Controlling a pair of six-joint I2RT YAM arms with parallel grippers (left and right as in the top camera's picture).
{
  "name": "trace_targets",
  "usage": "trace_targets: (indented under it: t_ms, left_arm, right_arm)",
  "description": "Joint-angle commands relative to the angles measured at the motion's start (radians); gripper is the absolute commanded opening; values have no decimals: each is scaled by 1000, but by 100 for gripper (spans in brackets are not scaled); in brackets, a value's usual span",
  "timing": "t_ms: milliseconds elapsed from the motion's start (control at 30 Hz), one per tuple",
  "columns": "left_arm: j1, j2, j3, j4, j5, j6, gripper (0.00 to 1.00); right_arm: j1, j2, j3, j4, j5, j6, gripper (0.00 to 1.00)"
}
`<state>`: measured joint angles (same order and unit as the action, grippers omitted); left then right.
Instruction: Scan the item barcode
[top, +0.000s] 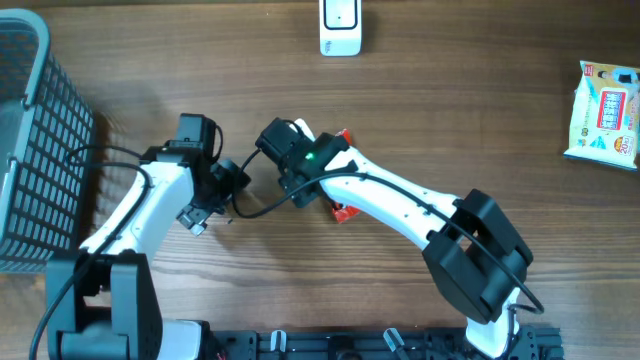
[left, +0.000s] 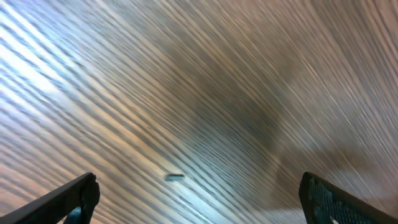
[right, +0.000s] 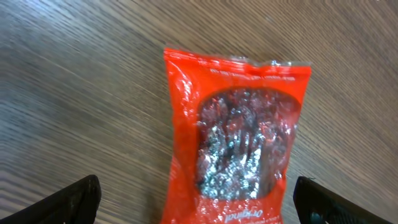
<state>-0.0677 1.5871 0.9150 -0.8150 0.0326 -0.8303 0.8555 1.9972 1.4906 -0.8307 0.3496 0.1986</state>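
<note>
Right tool (right: 196, 186) hangs jaws-down over the red packet (right: 236, 143), fingers spread wide, nothing gripped

Red packet, with a clear window showing dark reddish-brown food pieces, lies flat on the bench (top: 480, 100) straight below that tool. From overhead only its two ends peek out either side of the right arm

Long axis of the packet runs up and down the right wrist view, a little tilted, so it lies crosswise to the line between the two fingers. Closing would pinch its short width. It sits off-centre, toward the finger at the right edge of the view

Left tool (left: 198, 186) also wide open and empty, only bare wood under it. It sits beside the packet rather than over it, so the right arm is the nearer one

No barcode visible on the upper face; likely underneath, cannot tell

Scanner (top: 340, 25) stands at the far bench edge, well apart from the packet, roughly along its long axis

Judgement: pickup not yet made; next comes a descent, perhaps a small shift toward the packet's middle
</note>
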Motion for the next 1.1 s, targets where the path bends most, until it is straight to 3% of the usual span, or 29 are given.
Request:
trace_targets:
  t_ms: [0, 467, 533, 667, 867, 1067]
  left_arm:
    - [56, 10, -8, -21, -23, -20, 100]
    - [79, 10, -8, -38, -23, -20, 100]
    - [79, 10, -8, -30, -23, -19, 100]
    - [79, 10, -8, -27, -23, -19, 100]
    - [79, 10, -8, -27, -23, -19, 100]
    - [79, 10, -8, -27, -23, -19, 100]
  right_arm:
    - [5, -1, -55, 42, 54, -13, 100]
    - [-17, 8, -237, 245, 161, -16, 100]
    - [-27, 8, -253, 259, 168, -16, 95]
    - [-55, 8, -255, 264, 179, -16, 72]
    - [-76, 8, -255, 265, 177, -14, 27]
    - [-76, 7, -222, 222, 174, 13, 5]
